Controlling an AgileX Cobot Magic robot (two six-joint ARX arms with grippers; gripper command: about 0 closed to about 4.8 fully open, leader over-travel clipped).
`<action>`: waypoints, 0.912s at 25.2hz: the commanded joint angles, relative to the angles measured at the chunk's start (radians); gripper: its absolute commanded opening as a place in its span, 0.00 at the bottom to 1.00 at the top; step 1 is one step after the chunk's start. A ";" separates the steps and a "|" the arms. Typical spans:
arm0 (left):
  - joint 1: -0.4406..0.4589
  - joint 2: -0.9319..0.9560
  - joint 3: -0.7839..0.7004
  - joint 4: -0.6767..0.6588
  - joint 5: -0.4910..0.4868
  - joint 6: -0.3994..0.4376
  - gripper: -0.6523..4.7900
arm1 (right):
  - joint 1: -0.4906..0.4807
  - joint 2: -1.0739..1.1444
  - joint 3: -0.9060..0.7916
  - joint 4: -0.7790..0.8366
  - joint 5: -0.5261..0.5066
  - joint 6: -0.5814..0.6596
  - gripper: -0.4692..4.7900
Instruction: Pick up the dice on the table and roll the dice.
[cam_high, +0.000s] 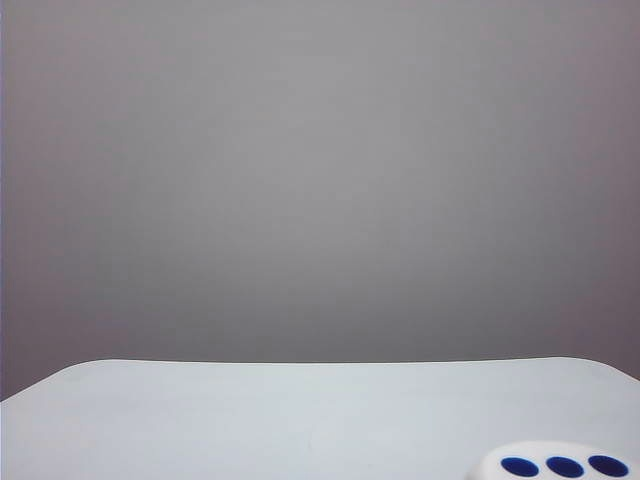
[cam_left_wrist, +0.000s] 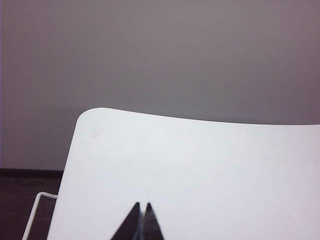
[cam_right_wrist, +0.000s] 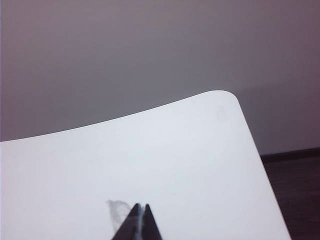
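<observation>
The dice, a white cube with three dark blue pips showing on top, sits on the white table at the near right edge of the exterior view, mostly cut off by the frame. Neither arm appears in the exterior view. In the left wrist view my left gripper hovers over bare table, its dark fingertips pressed together with nothing between them. My right gripper is likewise shut and empty above the table. The dice shows in neither wrist view.
A plain grey wall stands behind the table. The table's rounded far corners show in the wrist views, with dark floor beyond. A faint grey smudge marks the surface beside the right fingertips. A white wire frame sits off the table's side.
</observation>
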 joint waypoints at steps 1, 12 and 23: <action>-0.001 0.000 0.002 -0.007 0.011 0.001 0.11 | 0.000 -0.001 -0.006 0.003 0.002 0.011 0.09; -0.001 0.000 0.003 -0.006 0.030 0.004 0.11 | 0.001 -0.001 -0.006 0.005 -0.024 0.005 0.09; -0.080 0.077 0.161 0.011 0.042 -0.056 0.11 | 0.010 0.071 0.055 0.005 -0.148 0.074 0.08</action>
